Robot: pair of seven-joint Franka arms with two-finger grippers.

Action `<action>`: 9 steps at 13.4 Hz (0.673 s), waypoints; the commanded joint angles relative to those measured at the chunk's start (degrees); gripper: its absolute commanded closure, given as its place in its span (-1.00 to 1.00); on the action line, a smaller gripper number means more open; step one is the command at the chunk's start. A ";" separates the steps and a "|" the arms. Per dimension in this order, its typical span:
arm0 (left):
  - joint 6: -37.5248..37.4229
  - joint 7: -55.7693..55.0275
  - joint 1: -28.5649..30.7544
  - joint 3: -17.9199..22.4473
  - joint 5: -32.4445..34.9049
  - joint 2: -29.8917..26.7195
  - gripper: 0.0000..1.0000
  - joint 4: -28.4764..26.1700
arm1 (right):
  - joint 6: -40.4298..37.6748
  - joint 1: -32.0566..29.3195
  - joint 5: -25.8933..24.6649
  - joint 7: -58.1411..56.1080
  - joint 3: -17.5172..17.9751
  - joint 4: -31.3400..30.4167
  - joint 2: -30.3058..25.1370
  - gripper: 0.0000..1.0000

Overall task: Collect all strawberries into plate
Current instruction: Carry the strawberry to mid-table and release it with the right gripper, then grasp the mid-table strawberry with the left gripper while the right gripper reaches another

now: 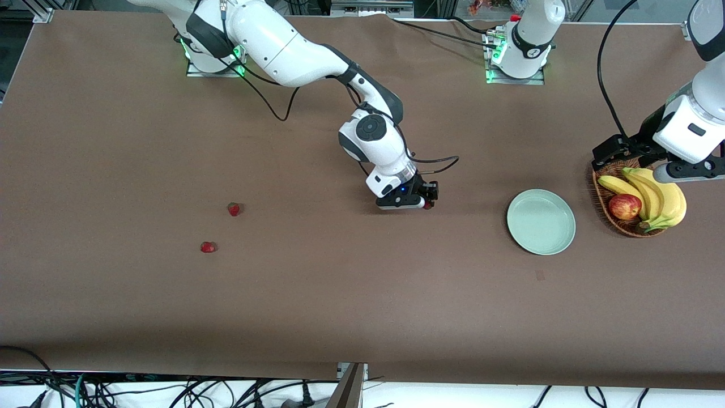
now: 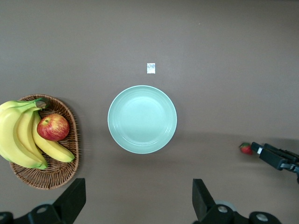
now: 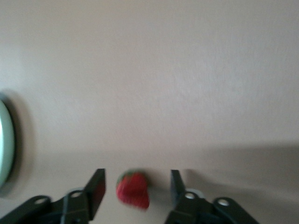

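two strawberries (image 1: 208,247) loose on table, right end effector (image 1: 426,203) parted around third strawberry (image 3: 133,189), left end effector (image 2: 138,198) spread wide above plate (image 1: 541,221)

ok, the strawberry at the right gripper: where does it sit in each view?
Front view: strawberry at the right gripper's tip, mid-table.
Left wrist view: same strawberry at the edge, beside the right gripper.
Right wrist view: strawberry between the open fingers, untouched.
Shared landmark: the plate.

Three strawberries (image 1: 233,209) (image 1: 208,247) (image 1: 427,205), one plate (image 1: 541,221), one basket (image 1: 620,224), one apple (image 1: 624,206).
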 commanded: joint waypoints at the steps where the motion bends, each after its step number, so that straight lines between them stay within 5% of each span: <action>1: -1.44 -0.19 -0.37 -0.18 0.30 1.32 -1.00 0.60 | -7.91 -3.63 0.23 -0.65 -0.13 0.81 -4.37 -1.00; 6: -2.86 -4.55 -2.66 -3.51 -1.55 10.11 -1.00 -0.19 | -29.10 -14.26 0.49 -10.83 0.31 0.37 -13.52 -1.00; 9: 6.85 -18.25 -3.10 -8.86 -2.34 11.27 -1.00 -6.92 | -39.48 -19.01 0.58 -20.67 0.13 0.29 -15.72 -1.00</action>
